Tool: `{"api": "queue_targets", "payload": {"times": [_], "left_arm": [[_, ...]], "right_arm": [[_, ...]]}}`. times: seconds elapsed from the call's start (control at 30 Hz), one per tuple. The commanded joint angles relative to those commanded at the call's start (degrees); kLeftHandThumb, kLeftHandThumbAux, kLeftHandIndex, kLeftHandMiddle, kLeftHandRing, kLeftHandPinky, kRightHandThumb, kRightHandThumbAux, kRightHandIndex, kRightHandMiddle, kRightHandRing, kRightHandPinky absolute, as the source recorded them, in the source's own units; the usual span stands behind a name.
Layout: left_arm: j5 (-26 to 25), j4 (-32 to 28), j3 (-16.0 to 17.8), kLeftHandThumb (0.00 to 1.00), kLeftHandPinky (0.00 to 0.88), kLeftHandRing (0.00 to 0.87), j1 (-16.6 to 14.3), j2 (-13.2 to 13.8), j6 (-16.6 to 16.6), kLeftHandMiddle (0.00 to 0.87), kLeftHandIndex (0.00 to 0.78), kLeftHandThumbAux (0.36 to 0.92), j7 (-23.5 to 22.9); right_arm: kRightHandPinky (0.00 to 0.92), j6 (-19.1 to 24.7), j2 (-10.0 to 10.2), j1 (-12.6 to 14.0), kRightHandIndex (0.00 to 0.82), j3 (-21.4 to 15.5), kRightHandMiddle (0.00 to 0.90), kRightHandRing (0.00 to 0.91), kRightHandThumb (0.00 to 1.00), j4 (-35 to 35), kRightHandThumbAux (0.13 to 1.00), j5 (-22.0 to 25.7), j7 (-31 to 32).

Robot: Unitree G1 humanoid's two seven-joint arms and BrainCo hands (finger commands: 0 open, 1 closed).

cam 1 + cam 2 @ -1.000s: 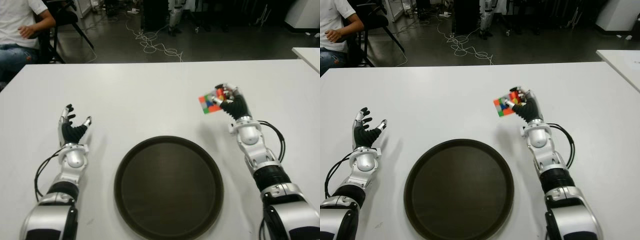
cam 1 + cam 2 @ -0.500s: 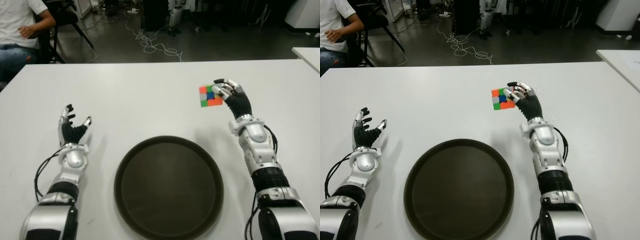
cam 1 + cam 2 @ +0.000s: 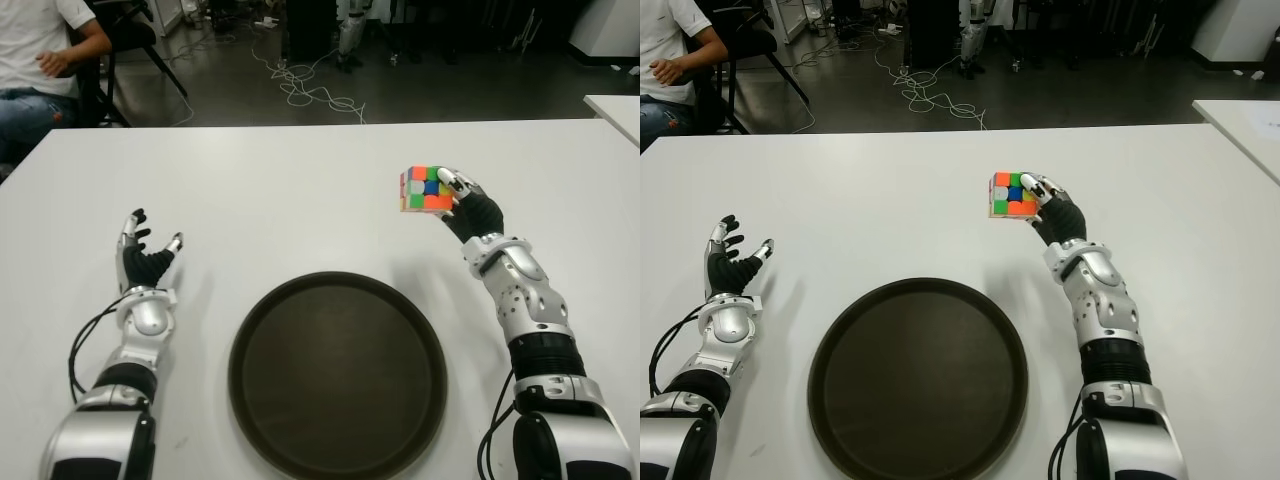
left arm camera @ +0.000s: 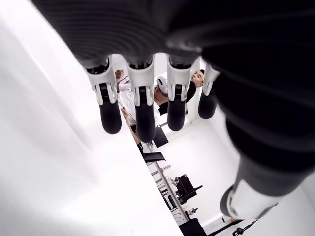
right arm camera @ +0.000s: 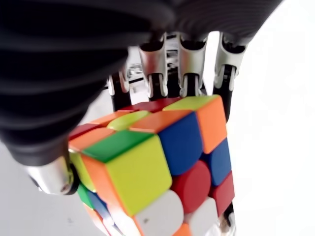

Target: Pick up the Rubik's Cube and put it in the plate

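My right hand [image 3: 452, 198] holds the Rubik's Cube [image 3: 423, 189] lifted above the white table [image 3: 300, 190], beyond the plate's far right rim. In the right wrist view the cube [image 5: 162, 157] fills the palm, with the fingers [image 5: 189, 64] curled over its far side and the thumb against its near side. The round dark plate [image 3: 337, 372] lies at the front centre of the table with nothing in it. My left hand [image 3: 146, 252] shows to the left of the plate, its fingers [image 4: 140, 105] spread and holding nothing.
A person in a white shirt [image 3: 40, 45] sits at the far left beyond the table. Cables [image 3: 310, 90] trail on the dark floor behind it. Another white table's corner [image 3: 615, 105] shows at the far right.
My right hand has raised the cube and turned it, so its coloured face now stands more upright. The left hand and the plate have not moved.
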Motion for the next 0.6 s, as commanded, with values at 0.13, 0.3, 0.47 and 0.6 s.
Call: {"api": "queue_targets", "payload": {"times": [0.13, 0.3, 0.47, 0.6], "left_arm": [[0.09, -0.01, -0.05, 0.156, 0.225, 0.186, 0.03, 0.02, -0.32, 0.176, 0.116, 0.735, 0.09], [0.07, 0.02, -0.03, 0.164, 0.273, 0.216, 0.01, 0.01, -0.55, 0.194, 0.12, 0.741, 0.06], [-0.2, -0.12, 0.12, 0.162, 0.262, 0.213, 0.1, -0.05, -0.7, 0.191, 0.116, 0.736, -0.43], [-0.26, -0.18, 0.17, 0.162, 0.229, 0.195, 0.09, -0.04, -0.49, 0.177, 0.108, 0.729, -0.58]], "right_arm": [[0.8, 1.21, 0.35, 0.4, 0.439, -0.05, 0.786, 0.796, 0.703, -0.94, 0.721, 0.9, 0.85], [0.802, 3.47, 0.5, 0.68, 0.439, 0.08, 0.784, 0.796, 0.704, -1.93, 0.721, 2.05, 2.11], [0.805, 6.35, 0.41, 1.11, 0.439, 1.06, 0.788, 0.8, 0.704, -3.47, 0.721, 2.24, 3.11], [0.804, 8.42, -0.43, 1.73, 0.438, 3.08, 0.787, 0.8, 0.703, -5.42, 0.721, 1.37, 5.2]]}}
